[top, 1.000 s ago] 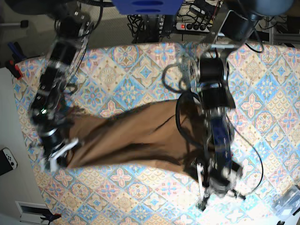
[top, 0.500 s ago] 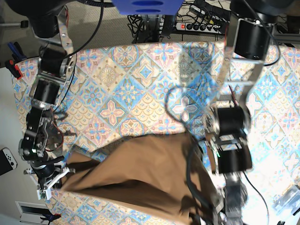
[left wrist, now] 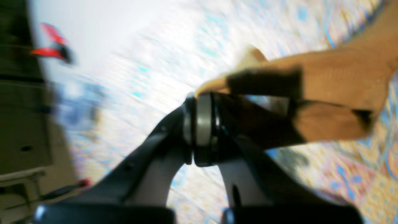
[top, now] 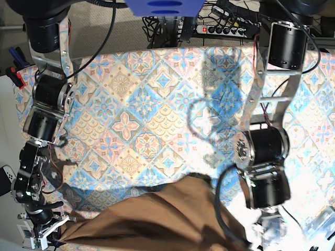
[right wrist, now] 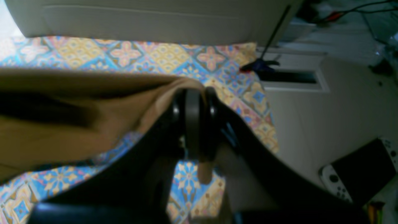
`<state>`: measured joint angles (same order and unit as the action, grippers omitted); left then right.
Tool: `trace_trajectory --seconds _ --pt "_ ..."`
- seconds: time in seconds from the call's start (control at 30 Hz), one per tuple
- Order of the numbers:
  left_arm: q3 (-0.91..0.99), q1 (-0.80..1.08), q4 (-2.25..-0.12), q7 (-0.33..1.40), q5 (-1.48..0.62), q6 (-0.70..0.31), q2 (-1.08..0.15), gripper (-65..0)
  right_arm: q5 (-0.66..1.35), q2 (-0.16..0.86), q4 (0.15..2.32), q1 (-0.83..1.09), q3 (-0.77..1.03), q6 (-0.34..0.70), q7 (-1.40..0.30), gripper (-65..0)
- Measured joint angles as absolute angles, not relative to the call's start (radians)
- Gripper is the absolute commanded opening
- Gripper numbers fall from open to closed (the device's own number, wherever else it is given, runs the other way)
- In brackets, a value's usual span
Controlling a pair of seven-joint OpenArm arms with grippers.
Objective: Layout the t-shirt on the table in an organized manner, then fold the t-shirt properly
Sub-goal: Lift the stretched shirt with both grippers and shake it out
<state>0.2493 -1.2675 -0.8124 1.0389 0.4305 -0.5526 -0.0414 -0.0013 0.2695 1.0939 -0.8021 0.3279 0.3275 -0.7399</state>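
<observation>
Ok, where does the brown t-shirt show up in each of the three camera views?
Left wrist: the t-shirt runs from the centre to the right edge, pinched by the left claw.
Right wrist: left half, held by the right claw.
Base: bottom centre, reaching the lower left corner.
Shared landmark: the patterned table under it.

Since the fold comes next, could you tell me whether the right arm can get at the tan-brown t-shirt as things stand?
Yes, it appears so: the right end effector is already shut on an edge of the tan-brown cloth t-shirt, with nothing between them.
</observation>
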Motion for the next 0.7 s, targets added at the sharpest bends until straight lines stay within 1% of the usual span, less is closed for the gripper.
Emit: trace_trajectory --seconds 0.07,0.17,0.27,0.37,0.47,0.6,0.7 --pt "0.250 -1.279 -0.861 1.076 0.430 -0.595 -0.049 -65.0 0.001 0.270 1.130 -0.804 0.328 0.329 -0.738 -65.0" --pt "0.250 -1.259 -0.923 1.126 0.438 -0.606 -0.048 -65.0 0.010 0.268 1.200 -0.812 0.328 0.332 -0.775 -65.0" --pt "0.246 -1.254 -0.951 1.130 0.433 -0.607 -0.045 -65.0 0.007 0.271 1.228 -0.809 0.328 0.330 -0.793 -65.0" --pt "0.244 -1.264 -0.955 1.126 0.433 -0.607 -0.045 -65.0 0.007 0.271 1.229 -0.760 0.327 0.330 -0.789 -65.0" --pt "0.244 -1.262 -0.955 1.127 0.433 -0.607 -0.046 -65.0 0.003 0.266 1.224 -0.725 0.326 0.333 -0.826 -65.0" --pt "0.240 -1.261 -0.953 1.126 0.434 -0.607 -0.045 -65.0 0.004 0.268 1.232 -0.749 0.326 0.329 -0.793 -65.0" --pt "0.122 -1.271 -0.889 1.123 0.447 -0.606 -0.054 -65.0 0.009 0.271 1.217 -0.751 0.324 0.330 -0.788 -65.0"
